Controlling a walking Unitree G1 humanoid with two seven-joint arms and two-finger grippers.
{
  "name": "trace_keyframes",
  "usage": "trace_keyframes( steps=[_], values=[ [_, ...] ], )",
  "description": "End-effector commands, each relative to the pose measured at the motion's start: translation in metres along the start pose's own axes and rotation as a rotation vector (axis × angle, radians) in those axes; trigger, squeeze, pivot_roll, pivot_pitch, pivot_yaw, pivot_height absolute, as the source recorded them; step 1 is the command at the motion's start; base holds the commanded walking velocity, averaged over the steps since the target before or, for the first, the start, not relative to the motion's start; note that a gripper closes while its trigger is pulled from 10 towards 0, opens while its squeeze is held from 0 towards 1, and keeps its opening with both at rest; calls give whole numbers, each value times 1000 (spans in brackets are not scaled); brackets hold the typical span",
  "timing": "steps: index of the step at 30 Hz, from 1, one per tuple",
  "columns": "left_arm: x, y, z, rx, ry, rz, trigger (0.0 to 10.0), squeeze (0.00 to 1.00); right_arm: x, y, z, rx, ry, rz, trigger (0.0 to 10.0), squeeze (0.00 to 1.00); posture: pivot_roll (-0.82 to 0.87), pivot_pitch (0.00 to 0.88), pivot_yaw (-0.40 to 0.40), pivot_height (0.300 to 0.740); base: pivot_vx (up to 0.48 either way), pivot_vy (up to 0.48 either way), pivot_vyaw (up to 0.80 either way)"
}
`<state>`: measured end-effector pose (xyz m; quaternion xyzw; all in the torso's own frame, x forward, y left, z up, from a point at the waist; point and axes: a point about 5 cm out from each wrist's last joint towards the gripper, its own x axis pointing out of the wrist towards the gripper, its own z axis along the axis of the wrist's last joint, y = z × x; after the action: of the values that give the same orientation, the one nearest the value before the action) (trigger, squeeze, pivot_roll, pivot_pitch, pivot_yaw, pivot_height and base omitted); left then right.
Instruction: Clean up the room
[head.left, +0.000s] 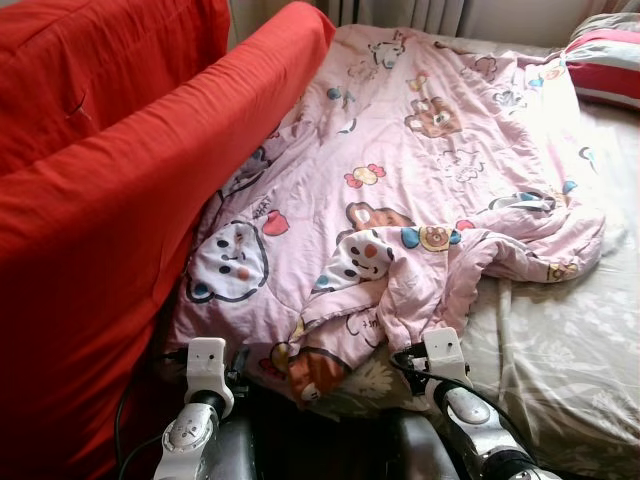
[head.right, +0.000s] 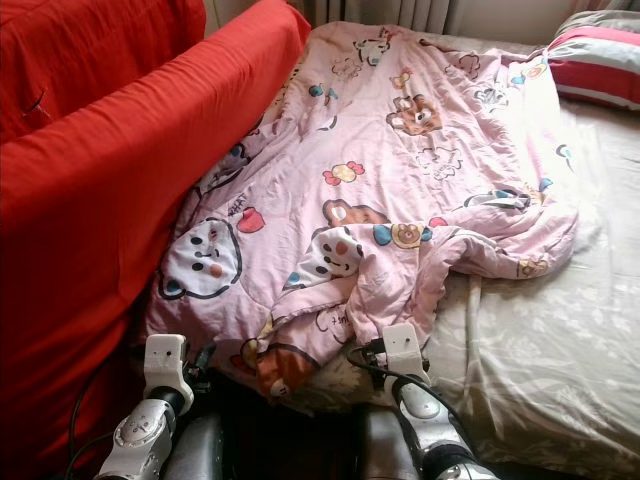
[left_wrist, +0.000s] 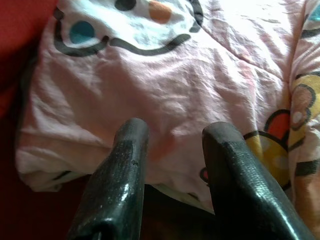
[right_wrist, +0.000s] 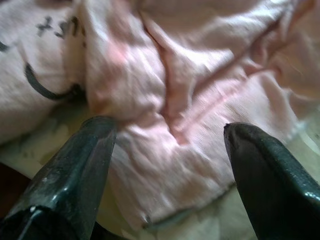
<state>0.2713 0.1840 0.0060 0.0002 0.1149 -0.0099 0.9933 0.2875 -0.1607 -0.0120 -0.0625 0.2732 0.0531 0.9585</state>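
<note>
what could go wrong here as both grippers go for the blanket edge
The left gripper and right gripper, jaws open, both face the crumpled pink cartoon-print quilt. Risks: the right one may pinch only a loose fold, so the quilt bunches further. The left works close to the red fabric sofa and could snag it. The grey patterned bedsheet may get grabbed too.

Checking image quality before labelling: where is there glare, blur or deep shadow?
Eye views: the pink quilt washes out toward the far end. Left wrist view: sharp, glare at the top. Right wrist view: soft, blurred fabric between the right gripper fingers; dark at the lower left.
</note>
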Motion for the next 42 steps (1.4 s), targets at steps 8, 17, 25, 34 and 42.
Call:
trace_keyframes(
  steps=[8, 17, 25, 34, 42],
  values=[
    [-11, 10, -6, 49, 13, -16, 10000, 0, -2, 7, -11, 15, 61, 15, 10000, 0, 26, 235, 38, 599, 0, 0, 0],
    [-16, 11, -9, 61, 30, -26, 10000, 0, -6, 8, -26, 8, 109, -30, 9098, 0, 35, 241, 51, 599, 0, 0, 0],
    [-15, 11, -8, 67, 34, -33, 10000, 0, -7, 2, -26, 13, 93, -71, 0, 0, 28, 226, 58, 599, 0, 0, 0],
    [-13, 8, -8, 70, 43, -41, 10000, 0, -6, -1, -22, 9, 80, -89, 0, 0, 23, 205, 58, 599, 0, 0, 0],
    [-9, 5, -6, 73, 45, -47, 10000, 0, -5, -1, -19, 21, 61, -98, 0, 0, 12, 184, 59, 599, 0, 0, 0]
  ],
)
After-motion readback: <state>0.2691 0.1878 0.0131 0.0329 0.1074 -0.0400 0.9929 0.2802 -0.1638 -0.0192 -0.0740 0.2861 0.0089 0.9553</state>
